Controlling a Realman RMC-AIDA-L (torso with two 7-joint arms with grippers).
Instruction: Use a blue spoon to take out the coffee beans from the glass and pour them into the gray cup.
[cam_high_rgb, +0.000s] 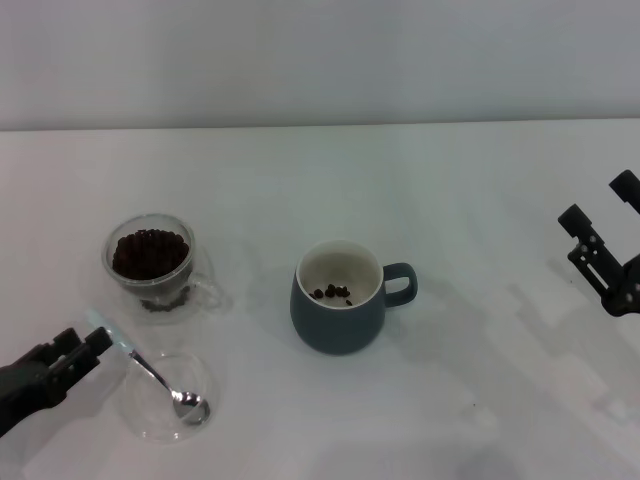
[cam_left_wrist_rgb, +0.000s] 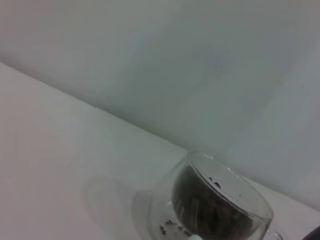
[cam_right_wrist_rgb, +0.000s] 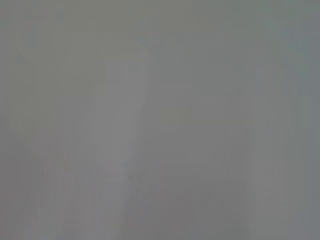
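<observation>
The glass (cam_high_rgb: 150, 262) stands at the left, full of coffee beans (cam_high_rgb: 150, 252); it also shows in the left wrist view (cam_left_wrist_rgb: 215, 205). The gray cup (cam_high_rgb: 340, 300) stands mid-table with a few beans (cam_high_rgb: 332, 292) on its cream bottom, its handle pointing right. The blue spoon (cam_high_rgb: 150, 372) lies tilted, its metal bowl resting in a flat clear dish (cam_high_rgb: 140, 415) and its pale blue handle end up at the left. My left gripper (cam_high_rgb: 85, 350) is right at that handle end. My right gripper (cam_high_rgb: 600, 205) is open and empty at the far right.
The white table (cam_high_rgb: 480, 380) runs back to a pale wall. A few beans or crumbs lie in the base of the glass. The right wrist view shows only a blank grey surface.
</observation>
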